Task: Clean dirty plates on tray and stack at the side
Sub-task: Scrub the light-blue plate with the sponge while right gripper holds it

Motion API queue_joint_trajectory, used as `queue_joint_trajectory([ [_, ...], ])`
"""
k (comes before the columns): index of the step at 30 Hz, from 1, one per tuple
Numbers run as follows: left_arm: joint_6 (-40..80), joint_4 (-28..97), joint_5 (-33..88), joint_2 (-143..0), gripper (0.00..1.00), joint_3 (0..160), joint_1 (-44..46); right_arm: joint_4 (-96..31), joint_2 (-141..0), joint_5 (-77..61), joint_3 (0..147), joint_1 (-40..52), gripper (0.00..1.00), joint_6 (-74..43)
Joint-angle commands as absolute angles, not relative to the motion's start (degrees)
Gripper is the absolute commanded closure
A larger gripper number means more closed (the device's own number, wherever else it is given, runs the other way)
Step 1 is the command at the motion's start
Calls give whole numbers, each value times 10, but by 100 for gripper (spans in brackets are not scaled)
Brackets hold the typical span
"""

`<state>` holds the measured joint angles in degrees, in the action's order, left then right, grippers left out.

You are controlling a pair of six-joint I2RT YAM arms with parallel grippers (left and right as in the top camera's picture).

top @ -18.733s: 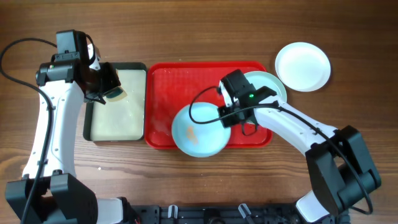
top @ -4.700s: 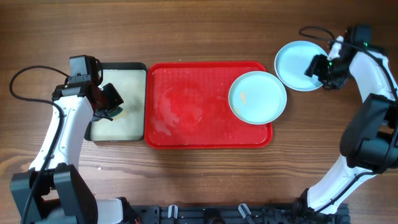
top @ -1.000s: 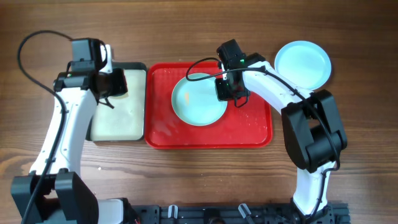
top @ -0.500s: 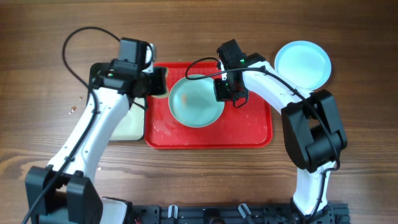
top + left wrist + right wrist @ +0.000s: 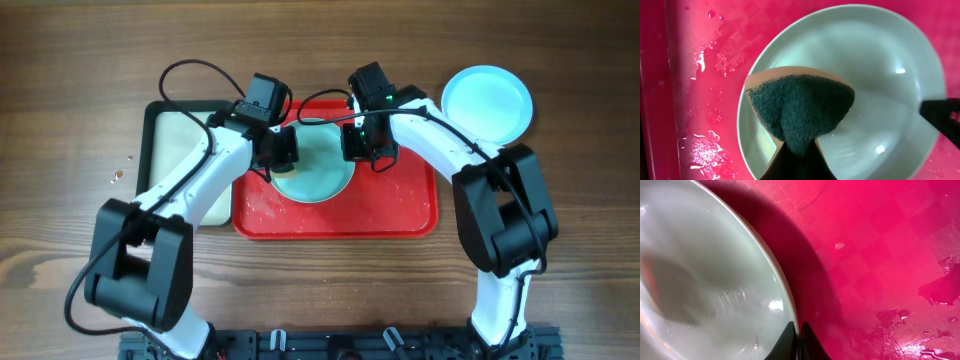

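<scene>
A pale blue plate (image 5: pixel 318 178) is seen lying inside the red tray (image 5: pixel 400 205), in its left-centre part. The left gripper (image 5: pixel 283 148) is held over the plate's left side. In the left wrist view its fingers (image 5: pixel 795 167) are pressed together on a green sponge (image 5: pixel 800 112), which is folded and held over the plate's inner surface. The right gripper (image 5: pixel 361 141) is placed at the plate's right edge. In the right wrist view its jaws are clamped on the thin rim, with one finger inside the plate and one outside. Wet patches and droplets are seen on the tray floor.

A second pale blue plate (image 5: pixel 487 103) is set on the wooden table (image 5: pixel 100 50), just beside the tray's far right corner. Whether anything lies under it cannot be told. A black-rimmed tray (image 5: pixel 175 140) with a pale inside is placed against the red tray's left side.
</scene>
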<state>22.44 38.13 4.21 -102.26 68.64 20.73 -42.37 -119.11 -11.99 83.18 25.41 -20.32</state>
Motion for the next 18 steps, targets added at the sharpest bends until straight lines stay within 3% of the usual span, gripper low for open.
queue_joint_trajectory([
  [1, 236, 378, 29, -1045, 96, 694, 208, -421, -1187, -130, 830, 255, 95, -210],
  [18, 249, 331, 6, -1084, 96, 693, 218, -409, -1187, -110, 830, 255, 96, -210],
])
